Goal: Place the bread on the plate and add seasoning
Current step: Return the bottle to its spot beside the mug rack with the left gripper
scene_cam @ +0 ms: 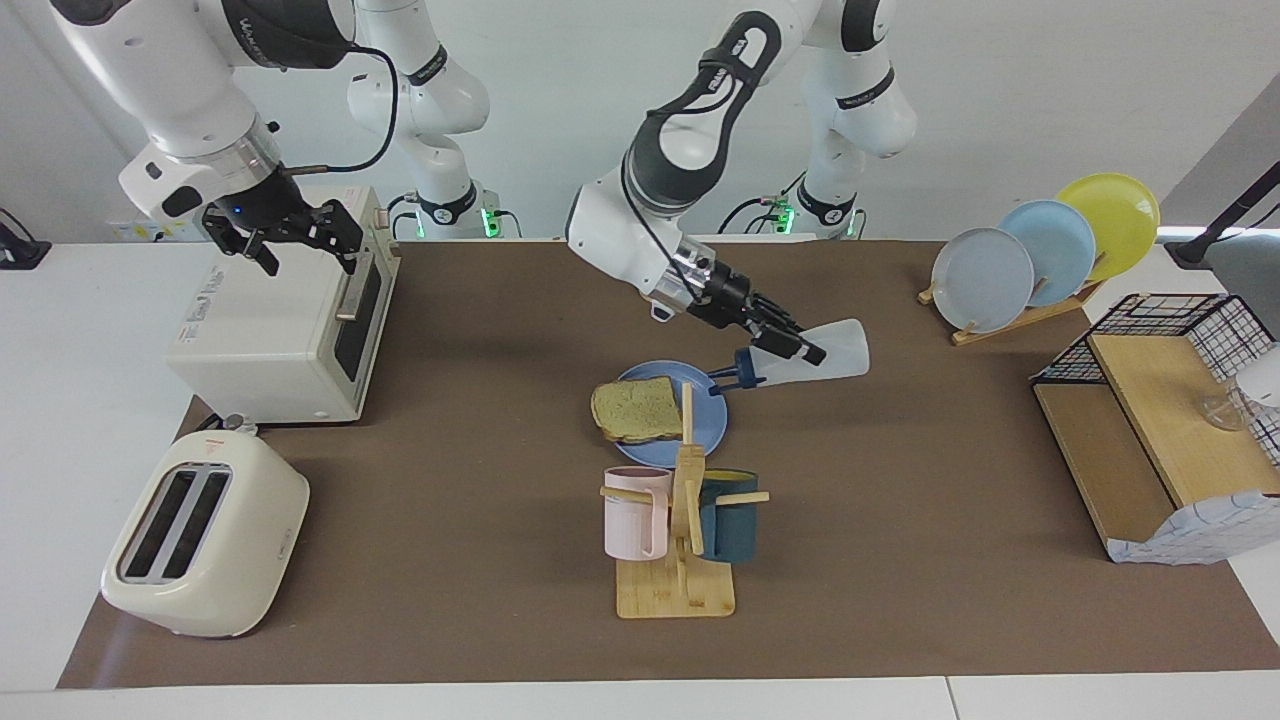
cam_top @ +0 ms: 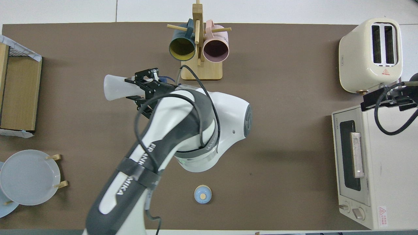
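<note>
The bread (scene_cam: 635, 410) lies flat on the blue plate (scene_cam: 708, 425) in the middle of the mat, overhanging its rim toward the right arm's end. My left gripper (scene_cam: 800, 348) is shut on the seasoning (scene_cam: 840, 350), a whitish bottle tipped almost level. Its dark blue cap (scene_cam: 745, 370) hangs over the plate's rim. In the overhead view the left gripper (cam_top: 143, 88) and the seasoning (cam_top: 117, 87) show, but the left arm hides the plate and bread. My right gripper (scene_cam: 300, 235) hangs open over the toaster oven (scene_cam: 290, 320), holding nothing.
A mug rack (scene_cam: 680, 520) with a pink and a dark blue mug stands just farther from the robots than the plate. A toaster (scene_cam: 205, 535) stands beside the toaster oven. Upright plates (scene_cam: 1040, 255) and a wire-and-wood shelf (scene_cam: 1160, 420) are at the left arm's end. A small bell (cam_top: 202, 194) sits near the robots.
</note>
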Controlling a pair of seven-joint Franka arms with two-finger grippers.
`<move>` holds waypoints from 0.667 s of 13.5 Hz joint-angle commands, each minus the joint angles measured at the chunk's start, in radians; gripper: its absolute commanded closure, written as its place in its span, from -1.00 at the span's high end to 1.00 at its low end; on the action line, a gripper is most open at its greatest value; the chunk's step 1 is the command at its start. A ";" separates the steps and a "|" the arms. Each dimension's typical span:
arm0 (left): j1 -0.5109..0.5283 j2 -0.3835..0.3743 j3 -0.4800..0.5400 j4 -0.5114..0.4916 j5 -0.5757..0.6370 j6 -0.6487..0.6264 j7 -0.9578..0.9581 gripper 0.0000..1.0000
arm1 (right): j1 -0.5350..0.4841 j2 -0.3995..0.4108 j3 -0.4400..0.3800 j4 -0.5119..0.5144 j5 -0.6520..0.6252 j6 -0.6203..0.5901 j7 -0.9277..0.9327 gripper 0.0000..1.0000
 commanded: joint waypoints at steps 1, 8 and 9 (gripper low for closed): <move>0.068 -0.110 -0.012 -0.032 -0.111 0.076 -0.051 -1.00 | -0.003 -0.020 0.014 -0.020 0.000 -0.006 -0.025 1.00; 0.274 -0.194 -0.011 -0.044 -0.468 0.284 -0.275 -1.00 | 0.002 -0.025 0.019 -0.027 0.005 0.000 -0.025 1.00; 0.300 -0.200 -0.012 -0.047 -0.509 0.330 -0.318 -1.00 | 0.002 -0.026 0.019 -0.032 0.005 0.000 -0.025 1.00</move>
